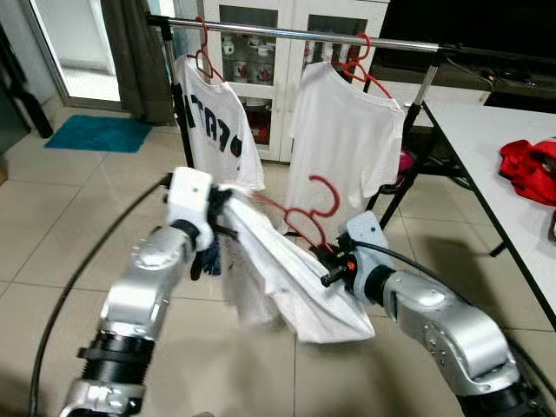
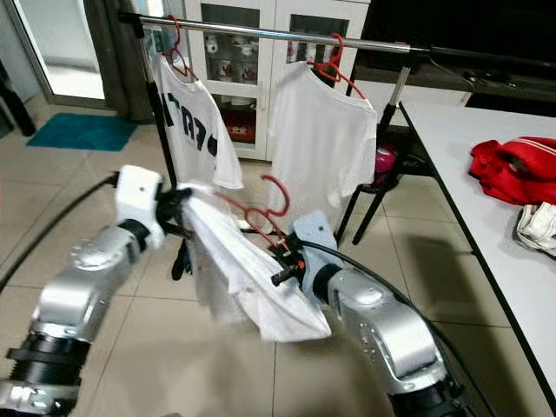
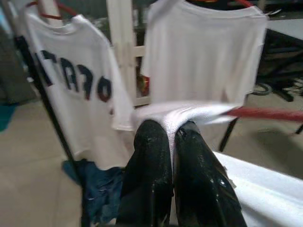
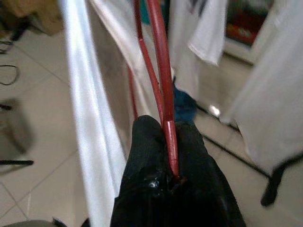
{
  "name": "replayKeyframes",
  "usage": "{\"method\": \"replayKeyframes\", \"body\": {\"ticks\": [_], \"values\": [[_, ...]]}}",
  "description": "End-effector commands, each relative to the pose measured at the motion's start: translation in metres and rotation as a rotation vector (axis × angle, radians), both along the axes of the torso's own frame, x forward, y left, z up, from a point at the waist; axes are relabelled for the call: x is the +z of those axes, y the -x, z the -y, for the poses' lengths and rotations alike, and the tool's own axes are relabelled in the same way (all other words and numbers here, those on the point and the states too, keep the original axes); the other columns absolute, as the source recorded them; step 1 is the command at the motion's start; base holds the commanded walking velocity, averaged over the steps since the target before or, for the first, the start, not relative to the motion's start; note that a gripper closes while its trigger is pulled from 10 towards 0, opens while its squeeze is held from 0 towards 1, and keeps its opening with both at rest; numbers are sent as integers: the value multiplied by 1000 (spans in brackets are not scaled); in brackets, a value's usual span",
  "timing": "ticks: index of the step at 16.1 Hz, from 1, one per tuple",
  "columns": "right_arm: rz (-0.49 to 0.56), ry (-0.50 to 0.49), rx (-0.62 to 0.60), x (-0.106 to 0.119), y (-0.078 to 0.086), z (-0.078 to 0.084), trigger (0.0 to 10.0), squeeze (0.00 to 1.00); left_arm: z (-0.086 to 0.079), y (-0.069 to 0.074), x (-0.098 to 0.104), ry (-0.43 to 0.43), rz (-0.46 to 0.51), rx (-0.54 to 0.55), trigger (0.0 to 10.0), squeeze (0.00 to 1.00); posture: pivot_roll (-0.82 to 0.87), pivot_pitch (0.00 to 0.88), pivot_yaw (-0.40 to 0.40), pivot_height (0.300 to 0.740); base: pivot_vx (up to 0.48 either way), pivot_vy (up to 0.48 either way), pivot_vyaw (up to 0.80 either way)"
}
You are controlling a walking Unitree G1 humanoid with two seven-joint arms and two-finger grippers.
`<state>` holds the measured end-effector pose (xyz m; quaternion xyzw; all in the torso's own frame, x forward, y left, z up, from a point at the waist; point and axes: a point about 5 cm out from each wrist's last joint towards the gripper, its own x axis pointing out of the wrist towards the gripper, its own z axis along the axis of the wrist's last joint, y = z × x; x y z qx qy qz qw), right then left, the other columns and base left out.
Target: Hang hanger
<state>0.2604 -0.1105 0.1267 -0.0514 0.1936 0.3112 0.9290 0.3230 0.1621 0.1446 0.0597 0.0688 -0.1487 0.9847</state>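
Two shirts already hang on the rail (image 1: 304, 35). A third white shirt (image 1: 287, 269) only partly on its red hanger (image 1: 308, 217) is held low between the arms, well short of it. The left gripper (image 3: 173, 137) pinches cloth, the right gripper (image 4: 168, 130) clamps the hanger wire. Fitting the other end, lifting and hooking remain.

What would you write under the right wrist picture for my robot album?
Right gripper pinching a red hanger, white shirt draped beside it.
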Motion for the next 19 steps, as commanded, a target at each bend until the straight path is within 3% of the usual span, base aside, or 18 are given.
{"method": "replayKeyframes", "body": {"ticks": [1, 3, 5, 6, 7, 8, 11, 12, 14, 16, 18, 19], "values": [[28, 25, 57, 4, 3, 5, 10000, 0, -18, -7, 17, -17, 66, 43, 0, 0, -149, 0, -42, 740, 0, 0, 0], [25, 75, 98, 1, 5, 6, 10000, 0, -14, -10, 26, -6, 98, -45, 0, 0, -148, 0, -39, 740, 0, 0, 0], [11, 71, 68, -1, 3, 5, 10000, 0, 3, -5, 29, 14, 105, -176, 0, 0, -146, 0, -38, 740, 0, 0, 0], [-52, 71, 28, -7, 5, 5, 10000, 0, 21, 3, 30, 22, 113, -305, 0, 0, -142, 0, -40, 740, 0, 0, 0], [-65, 73, 21, -8, 5, 5, 10000, 0, 24, 4, 30, 23, 112, -324, 0, 0, -141, 0, -40, 740, 0, 0, 0], [-87, 95, -95, -15, 0, 13, 10000, 0, 38, 17, 25, 14, 86, -448, 0, 0, -138, 0, -43, 740, 0, 0, 0], [-96, 97, -64, -17, 4, 6, 10000, 0, 47, 30, 16, 16, 53, -542, 0, 0, -135, 0, -44, 740, 0, 0, 0], [-96, 98, -66, -17, 4, 6, 10000, 0, 48, 32, 15, 20, 42, -561, 0, 0, -135, 0, -44, 740, 0, 0, 0], [-18, 50, -198, -7, -8, 13, 10000, 0, 42, 36, 8, -40, -3, -544, 0, 0, -133, 0, -44, 740, 0, 0, 0], [150, -115, -489, 21, -32, 33, 10000, 0, 28, 43, -7, -128, -100, -512, 0, 0, -123, 0, -45, 740, 0, 0, 0], [199, -229, -567, 35, -38, 41, 10000, 0, 23, 50, -21, -171, -172, -527, 0, 0, -123, 0, -45, 740, 0, 0, 0], [198, -204, -516, 35, -38, 38, 10000, 0, 20, 51, -27, -191, -199, -496, 0, 0, -123, 0, -45, 740, 0, 0, 0]]}}
